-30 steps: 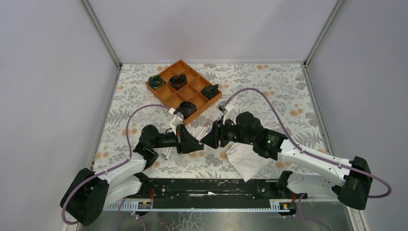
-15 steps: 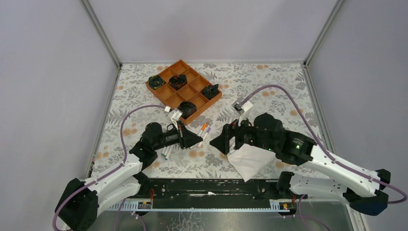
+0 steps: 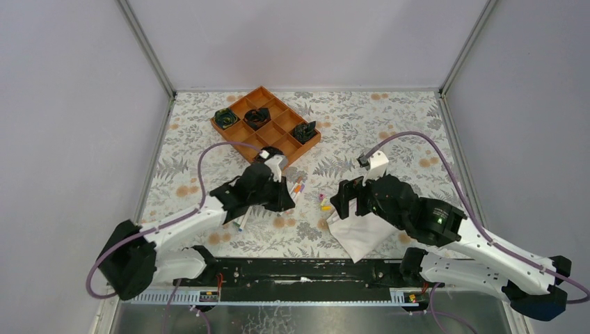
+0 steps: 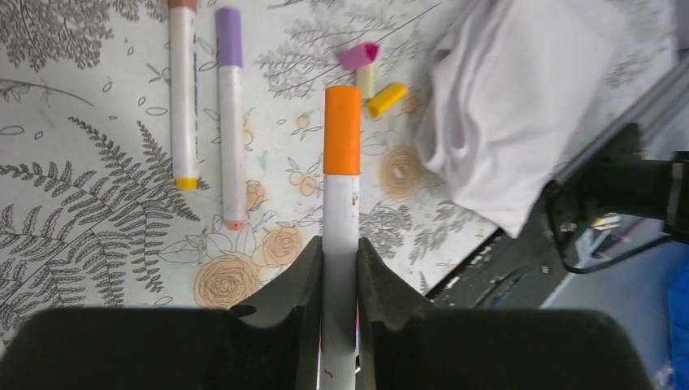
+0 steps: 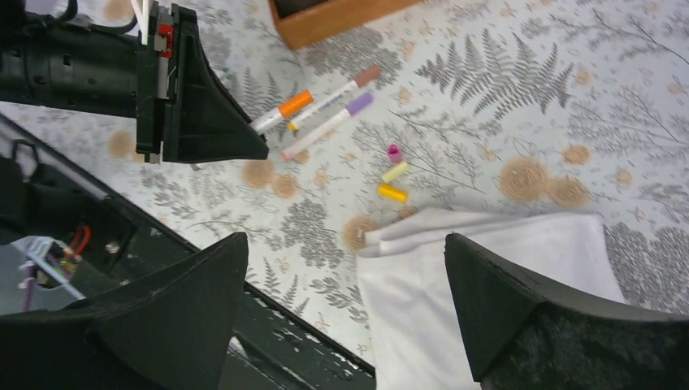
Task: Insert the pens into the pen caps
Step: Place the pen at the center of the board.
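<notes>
Markings unreadable on orange-capped pen in left tool

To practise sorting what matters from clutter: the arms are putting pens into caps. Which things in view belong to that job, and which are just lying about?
Belongs to the job:
orange-capped pen, gripped by the left hand
purple-capped pen
brown-capped pen
pink cap
pale yellow cap
yellow cap

Just lying about:
white cloth
orange tray
black objects in it
</notes>
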{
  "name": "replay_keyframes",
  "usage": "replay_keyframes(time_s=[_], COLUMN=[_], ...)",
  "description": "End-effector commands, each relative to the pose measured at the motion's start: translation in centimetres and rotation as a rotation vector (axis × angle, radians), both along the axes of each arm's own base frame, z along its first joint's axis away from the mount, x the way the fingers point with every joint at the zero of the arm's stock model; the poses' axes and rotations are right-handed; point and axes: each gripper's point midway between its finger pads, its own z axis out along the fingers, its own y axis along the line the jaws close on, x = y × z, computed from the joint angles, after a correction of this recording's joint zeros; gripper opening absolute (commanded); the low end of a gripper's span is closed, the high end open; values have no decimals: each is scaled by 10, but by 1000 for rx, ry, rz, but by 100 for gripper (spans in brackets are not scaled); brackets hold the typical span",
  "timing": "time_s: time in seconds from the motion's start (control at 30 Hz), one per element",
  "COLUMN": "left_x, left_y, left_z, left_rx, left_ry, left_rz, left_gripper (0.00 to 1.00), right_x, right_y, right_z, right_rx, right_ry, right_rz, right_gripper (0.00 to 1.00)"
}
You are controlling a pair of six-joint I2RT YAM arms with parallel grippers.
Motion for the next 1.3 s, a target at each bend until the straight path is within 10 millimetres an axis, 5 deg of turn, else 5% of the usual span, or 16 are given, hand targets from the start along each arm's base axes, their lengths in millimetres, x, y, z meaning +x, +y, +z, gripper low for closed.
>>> replay_keyframes(time_s=[0.0,0.4,0.8,1.0,1.27], left_x=[6,22,36,37,47], left_y=[1,-22,-23,-28,-17], left_z=[-22,-66,-77,-70,-21], left_rx=[166,237,264,229,153], left_ry=[41,121,76,66,-51], left_rz=[4,58,94,91,173], left_gripper=[0,5,19,29,38], right_x=[10,2,4,4,2], right_y=[-23,-40,-31,-31,-33], right_z=[-9,-27,-45,-47,-50], right_rx=[-8,25,42,34,43], right_ry=[-24,4,51,67,85], right_rz=[-124,-175,-198,-211,-228], right_gripper=[96,96,95,95,95])
